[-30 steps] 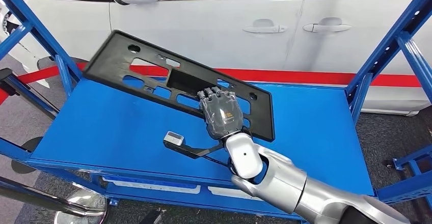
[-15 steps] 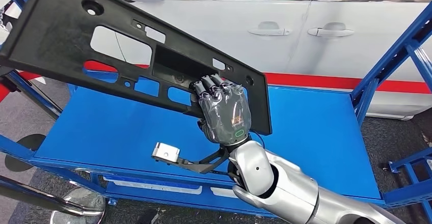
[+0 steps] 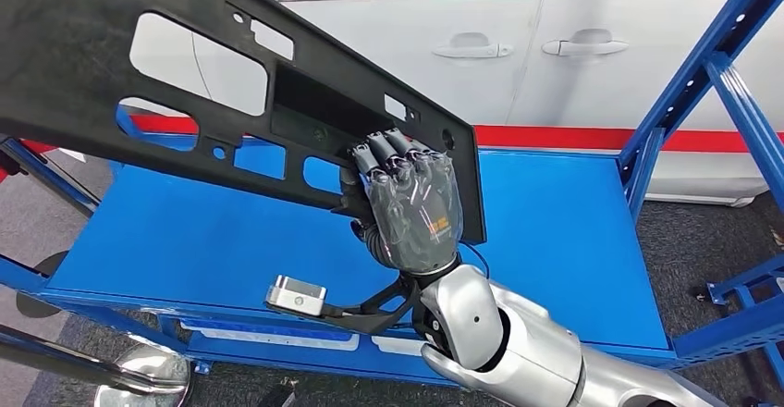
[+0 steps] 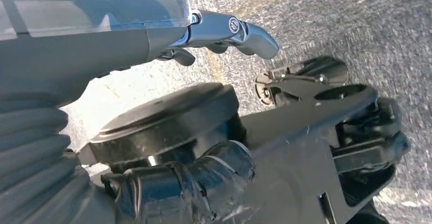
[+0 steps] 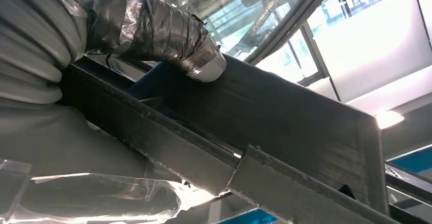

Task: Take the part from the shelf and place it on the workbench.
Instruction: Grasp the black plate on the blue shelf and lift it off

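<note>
The long black part (image 3: 185, 83), a flat plastic panel pierced with cut-outs and holes, is up off the blue shelf (image 3: 573, 240) and tilted steeply, its far end rising out past the top left corner of the head view while its near end sticks out past the right hand (image 3: 407, 208). That hand grips the panel's lower edge near its middle, fingers curled over the rim into a recess; in the right wrist view a taped finger (image 5: 168, 35) lies across the panel's ridge (image 5: 265, 147) and the palm is pressed below it, so the hold looks firm, though it is a little off the panel's middle. I judge the lift-off step to be done and the carry to be in hand: the next move calls for bringing the panel clear of the blue uprights (image 3: 703, 83) without the long free end swinging into them or into the white car (image 3: 518, 65) behind, then turning toward the counter, which I cannot see from here. The left hand (image 4: 224, 30) hangs low over the speckled floor; I cannot tell how its fingers lie, since most of them are cut off or hidden.
</note>
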Robot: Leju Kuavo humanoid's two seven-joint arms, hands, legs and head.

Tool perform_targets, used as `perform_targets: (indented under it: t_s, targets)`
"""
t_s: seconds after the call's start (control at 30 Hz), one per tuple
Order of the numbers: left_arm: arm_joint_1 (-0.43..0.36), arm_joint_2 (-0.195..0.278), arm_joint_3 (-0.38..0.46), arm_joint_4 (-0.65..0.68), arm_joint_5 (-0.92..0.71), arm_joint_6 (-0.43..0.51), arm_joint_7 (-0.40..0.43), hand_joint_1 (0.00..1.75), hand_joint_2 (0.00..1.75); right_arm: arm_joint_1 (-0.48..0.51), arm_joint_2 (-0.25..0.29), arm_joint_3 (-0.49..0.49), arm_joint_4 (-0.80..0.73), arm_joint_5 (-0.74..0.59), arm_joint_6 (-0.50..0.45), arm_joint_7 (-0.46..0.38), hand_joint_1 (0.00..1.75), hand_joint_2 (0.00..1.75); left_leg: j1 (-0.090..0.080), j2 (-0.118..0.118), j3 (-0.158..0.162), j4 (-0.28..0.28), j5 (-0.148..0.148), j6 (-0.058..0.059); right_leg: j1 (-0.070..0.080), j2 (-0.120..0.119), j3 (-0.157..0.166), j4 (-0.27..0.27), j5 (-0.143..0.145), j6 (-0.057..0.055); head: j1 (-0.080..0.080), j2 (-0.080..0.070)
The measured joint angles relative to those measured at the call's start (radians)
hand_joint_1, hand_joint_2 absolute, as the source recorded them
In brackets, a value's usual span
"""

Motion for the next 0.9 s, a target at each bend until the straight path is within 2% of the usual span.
perform_targets:
  t_s: [0.07,0.13,0.2,0.27,0.3,0.33,0.4,0.43,0.47,0.5,0.6,0.63,0.67,0.77,0.8,0.83,0.9]
  targets:
    - [-0.002,0.000,0.000,0.000,0.000,0.001,0.000,0.00,1.75,0.001,0.000,0.000,-0.008,-0.001,-0.001,-0.002,1.75,1.75,-0.003,0.000,0.076,-0.133,0.053,0.013,0.002,0.000,-0.001,-0.001,0.004,0.003,0.000,0.000]
    - [-0.005,0.001,0.000,0.000,0.000,0.002,0.001,0.00,1.75,0.001,0.001,-0.001,-0.016,-0.003,-0.001,-0.007,1.75,1.75,-0.011,0.000,0.129,-0.232,0.080,0.024,0.002,0.000,-0.002,-0.003,0.010,0.012,0.000,0.000]
    - [-0.005,0.001,0.000,0.000,0.000,0.003,0.002,0.00,1.75,0.001,0.002,-0.002,-0.020,-0.004,-0.001,-0.014,1.75,1.75,-0.018,-0.001,0.134,-0.250,0.087,0.031,0.002,-0.002,-0.003,-0.010,0.019,0.025,0.000,0.000]
    - [-0.004,0.000,0.000,0.000,0.000,0.005,0.003,0.00,1.75,0.001,0.003,-0.002,-0.024,-0.004,-0.002,-0.017,1.75,1.75,-0.013,0.001,0.134,-0.266,0.105,0.039,0.004,-0.003,-0.006,-0.012,0.019,0.037,0.001,0.000]
    - [-0.004,0.000,0.000,0.000,0.000,0.007,0.003,0.00,1.75,0.002,0.003,-0.003,-0.025,-0.004,-0.002,-0.017,1.75,1.75,-0.010,0.002,0.133,-0.275,0.116,0.045,0.005,-0.003,-0.014,0.006,0.000,0.042,0.002,0.000]
    - [-0.004,-0.001,0.000,0.000,0.000,0.009,0.003,0.00,1.75,0.002,0.002,-0.003,-0.027,-0.004,-0.003,-0.017,1.75,1.75,-0.007,0.004,0.131,-0.283,0.125,0.050,0.005,-0.003,-0.028,0.043,-0.031,0.046,0.003,0.000]
    - [-0.005,-0.002,0.000,0.000,0.000,0.014,0.003,0.00,1.75,0.004,0.002,-0.004,-0.028,-0.004,-0.004,-0.017,1.75,1.75,-0.008,0.007,0.118,-0.283,0.134,0.056,0.003,-0.003,-0.069,0.164,-0.109,0.050,0.004,0.000]
    - [-0.005,-0.002,0.000,0.000,0.000,0.015,0.004,0.00,1.75,0.007,0.002,-0.004,-0.028,-0.004,-0.004,-0.017,1.75,1.75,-0.008,0.007,0.110,-0.280,0.137,0.057,0.003,-0.003,-0.084,0.216,-0.132,0.051,0.004,0.000]
    - [-0.004,-0.003,0.000,0.000,0.000,0.016,0.004,0.00,1.75,0.009,0.002,-0.004,-0.028,-0.004,-0.004,-0.017,1.75,1.75,-0.008,0.007,0.102,-0.276,0.140,0.056,0.003,-0.003,-0.085,0.240,-0.137,0.053,0.004,0.000]
    - [-0.004,-0.004,0.000,0.000,0.000,0.016,0.005,0.00,1.75,0.010,0.002,-0.004,-0.028,-0.004,-0.004,-0.017,1.75,1.75,-0.008,0.007,0.095,-0.271,0.142,0.055,0.003,-0.003,-0.068,0.226,-0.125,0.053,0.004,0.000]
    - [-0.004,-0.008,0.000,0.000,0.001,0.016,0.009,0.00,1.75,0.010,0.003,-0.004,-0.031,-0.004,-0.005,-0.018,1.75,1.75,-0.009,0.006,0.076,-0.252,0.144,0.048,0.004,-0.003,0.047,0.049,-0.066,0.045,0.004,0.000]
    - [-0.004,-0.009,0.000,0.000,0.001,0.016,0.010,0.00,1.75,0.010,0.004,-0.004,-0.033,-0.004,-0.005,-0.018,1.75,1.75,-0.010,0.005,0.071,-0.247,0.144,0.044,0.006,-0.003,0.070,0.010,-0.059,0.040,0.004,0.000]
    - [-0.004,-0.009,0.000,0.000,0.001,0.016,0.011,0.00,1.75,0.010,0.005,-0.005,-0.034,-0.004,-0.006,-0.018,1.75,1.75,-0.011,0.005,0.067,-0.242,0.147,0.038,0.007,-0.002,0.079,-0.009,-0.058,0.034,0.004,0.000]
    - [-0.004,-0.008,0.000,0.000,0.001,0.019,0.014,0.00,1.75,0.010,0.009,-0.005,-0.035,-0.006,-0.008,-0.019,1.75,1.75,-0.011,0.004,0.058,-0.237,0.149,0.020,0.006,-0.003,0.072,-0.017,-0.046,0.015,0.004,0.000]
    - [-0.004,-0.007,0.000,0.000,0.001,0.020,0.015,0.00,1.75,0.010,0.011,-0.005,-0.036,-0.007,-0.009,-0.020,1.75,1.75,-0.010,0.004,0.049,-0.219,0.131,0.013,0.004,-0.004,0.069,-0.020,-0.040,0.007,0.002,0.000]
    - [-0.004,-0.007,0.000,0.000,0.001,0.021,0.015,0.00,1.75,0.010,0.013,-0.005,-0.036,-0.007,-0.010,-0.020,1.75,1.75,-0.008,0.003,0.035,-0.184,0.102,0.007,0.002,-0.005,0.064,-0.023,-0.034,0.000,0.000,0.000]
    - [-0.003,-0.007,0.000,0.000,0.001,0.021,0.015,0.00,1.75,0.011,0.018,-0.005,-0.036,-0.008,-0.012,-0.020,1.75,1.75,-0.003,0.004,-0.006,-0.069,0.025,-0.003,0.002,-0.007,0.052,-0.023,-0.023,-0.006,-0.005,0.000]
